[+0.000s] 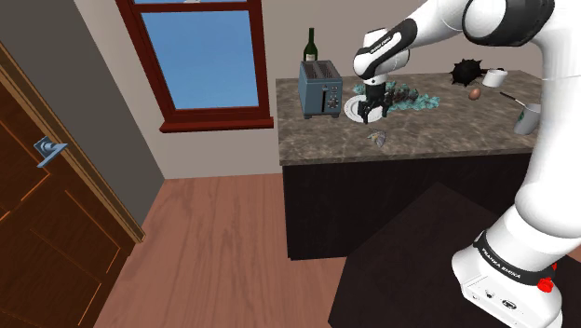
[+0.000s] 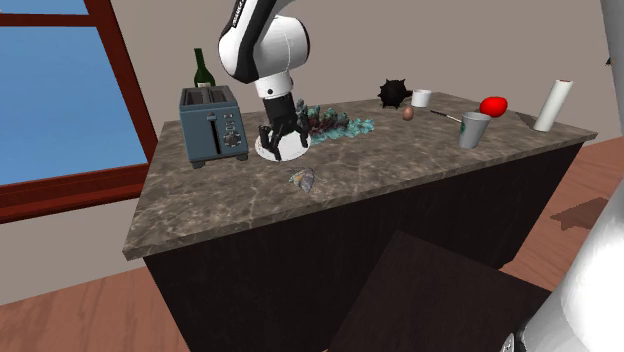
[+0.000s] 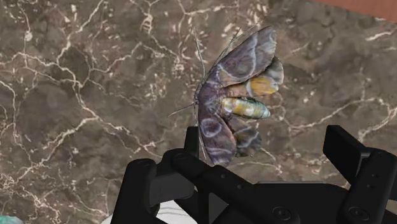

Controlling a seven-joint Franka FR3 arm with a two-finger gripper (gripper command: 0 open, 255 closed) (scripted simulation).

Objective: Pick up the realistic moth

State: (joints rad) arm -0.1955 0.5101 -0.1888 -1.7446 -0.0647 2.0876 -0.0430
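The moth (image 3: 235,102) has grey-purple wings with eye spots and a yellow-banded body. It lies flat on the dark marble counter (image 3: 83,95), just ahead of my fingers. On the counter it rests near the front edge, moth (image 1: 377,140), moth (image 2: 302,179). My black gripper (image 1: 375,114) hangs above and slightly behind it, over a white plate (image 2: 283,152). The gripper (image 2: 281,140) is open, and in the wrist view the gripper (image 3: 254,181) has its fingers (image 3: 143,184) standing wide apart with nothing between them.
A blue-grey toaster (image 1: 319,89) and a dark bottle (image 1: 311,45) stand close to the gripper. Teal and dark clutter (image 2: 335,124), a spiky black ball (image 2: 394,94), an egg (image 2: 408,113), a grey cup (image 2: 473,129), a red object (image 2: 493,106) and a white roll (image 2: 552,105) lie further along.
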